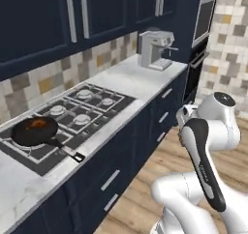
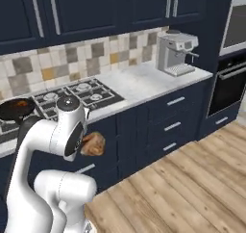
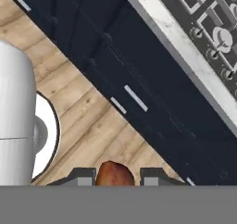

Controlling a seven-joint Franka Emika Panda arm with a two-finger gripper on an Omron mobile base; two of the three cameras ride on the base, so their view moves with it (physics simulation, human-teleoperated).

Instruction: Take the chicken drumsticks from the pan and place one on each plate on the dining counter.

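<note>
Room: a kitchen with dark navy wall cupboards bearing long silver handles, a band of beige, grey and ochre wall tiles, and a light wooden plank floor.
Surface: a white marble worktop with grey veins on navy drawers with silver pulls.
Hob: a black gas hob with grey burners is set into the worktop.
Coffee machine: a silver espresso machine stands at the far end of the worktop, near a built-in black oven.
Pan: a round, shallow black frying pan with a long thin handle sits on a near burner of the hob, handle pointing toward the worktop's front edge.
Drumstick in pan: a small orange-brown piece of chicken lies inside the pan, its shape too small to make out.
Held drumstick: a glossy, lumpy reddish-brown chicken drumstick hangs in front of the navy drawers, above the wooden floor and well apart from the pan.
Gripper: the two-finger gripper is closed narrowly on the held drumstick, one dark finger tip pressed on either side of the meat.
Arm: the white arm with dark joints is folded in front of the cabinets, away from the hob.
</note>
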